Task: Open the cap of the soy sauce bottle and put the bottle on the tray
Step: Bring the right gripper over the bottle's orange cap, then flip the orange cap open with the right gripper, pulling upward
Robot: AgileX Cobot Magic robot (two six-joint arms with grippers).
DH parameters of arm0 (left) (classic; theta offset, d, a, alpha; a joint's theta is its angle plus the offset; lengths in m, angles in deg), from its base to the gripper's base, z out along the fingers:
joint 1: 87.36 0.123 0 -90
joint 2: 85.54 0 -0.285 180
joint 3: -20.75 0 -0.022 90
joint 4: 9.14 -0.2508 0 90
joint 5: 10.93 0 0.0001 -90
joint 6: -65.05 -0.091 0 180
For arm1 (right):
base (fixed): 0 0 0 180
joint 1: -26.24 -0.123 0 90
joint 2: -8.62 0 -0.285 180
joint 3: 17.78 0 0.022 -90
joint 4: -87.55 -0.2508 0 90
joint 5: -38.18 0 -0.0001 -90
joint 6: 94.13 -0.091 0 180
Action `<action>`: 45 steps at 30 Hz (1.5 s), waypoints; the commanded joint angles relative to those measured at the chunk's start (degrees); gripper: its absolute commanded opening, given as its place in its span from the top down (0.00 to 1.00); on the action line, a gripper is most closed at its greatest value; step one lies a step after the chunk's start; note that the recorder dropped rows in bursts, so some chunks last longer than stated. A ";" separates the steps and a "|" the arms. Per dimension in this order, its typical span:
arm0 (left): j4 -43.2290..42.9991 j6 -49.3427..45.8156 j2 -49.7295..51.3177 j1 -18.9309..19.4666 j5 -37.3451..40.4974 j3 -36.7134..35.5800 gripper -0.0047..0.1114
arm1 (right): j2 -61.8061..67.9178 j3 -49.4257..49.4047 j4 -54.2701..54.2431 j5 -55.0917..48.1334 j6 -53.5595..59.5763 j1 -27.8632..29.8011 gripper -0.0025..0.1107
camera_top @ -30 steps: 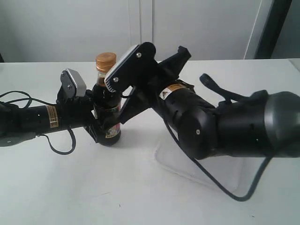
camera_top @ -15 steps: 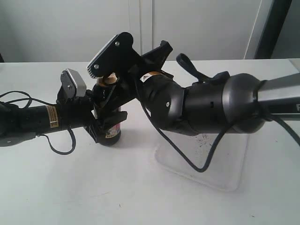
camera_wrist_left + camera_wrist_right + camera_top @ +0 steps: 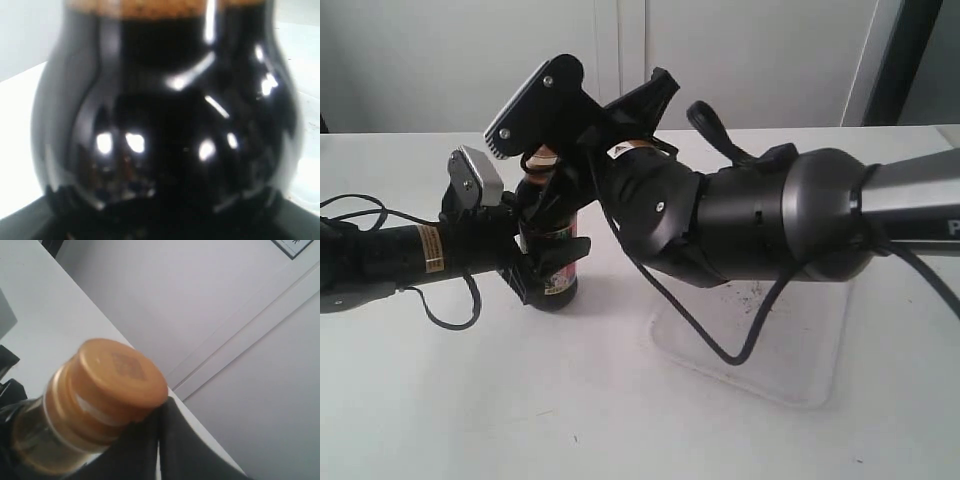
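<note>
The soy sauce bottle [image 3: 563,281] stands upright on the white table, and my left gripper [image 3: 534,256] is shut on its body from the left. In the left wrist view its dark glass belly [image 3: 165,125] fills the picture. The copper-orange cap [image 3: 117,372] sits on its collar, with a white band showing between lid and collar. My right gripper [image 3: 163,407] is shut, and its black fingertips touch the underside of the cap's rim. From outside, the right gripper [image 3: 542,170] covers most of the cap [image 3: 542,155]. The tray [image 3: 810,345] lies right of the bottle, partly behind the right arm.
The bulky right arm [image 3: 740,225] reaches across the middle above the tray's far edge. A black cable [image 3: 720,345] loops down over the tray. The left arm [image 3: 390,255] lies low along the table's left side. A white wall stands behind.
My right arm has swung left and its gripper has come onto the cap, hiding most of it from outside. More of the tray now shows. The left gripper and bottle have stayed put.
</note>
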 commanded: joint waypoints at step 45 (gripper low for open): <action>-0.94 -1.60 -0.19 -0.33 0.99 -0.01 0.96 | -11.94 13.54 -8.02 -52.89 -1.19 9.22 0.98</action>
